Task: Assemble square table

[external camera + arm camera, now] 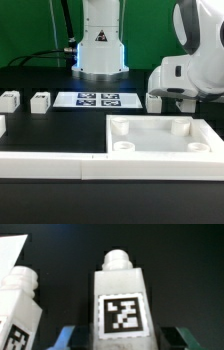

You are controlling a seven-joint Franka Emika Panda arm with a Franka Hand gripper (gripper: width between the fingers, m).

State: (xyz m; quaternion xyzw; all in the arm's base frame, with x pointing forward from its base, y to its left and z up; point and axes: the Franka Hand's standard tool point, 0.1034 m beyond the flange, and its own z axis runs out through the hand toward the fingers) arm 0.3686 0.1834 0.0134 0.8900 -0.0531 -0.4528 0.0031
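Fingers (68, 336) of the gripper (122, 341) straddle a tagged leg (122, 291) and are closed on it (the exterior view hides the tips). Keep hold of the leg, squarely on its flat sides and clear of the neighbouring leg (18, 303). The square tabletop (160, 152) lies nearby, its visible corner sockets (122, 146) empty.

Ext view: 1 sq slab (160, 150), 4 legs (8, 100) (40, 101) (153, 101), 1 marker board (97, 99), 1 barrier wall (45, 166). Wrist view: 2 legs (122, 291) (20, 297).
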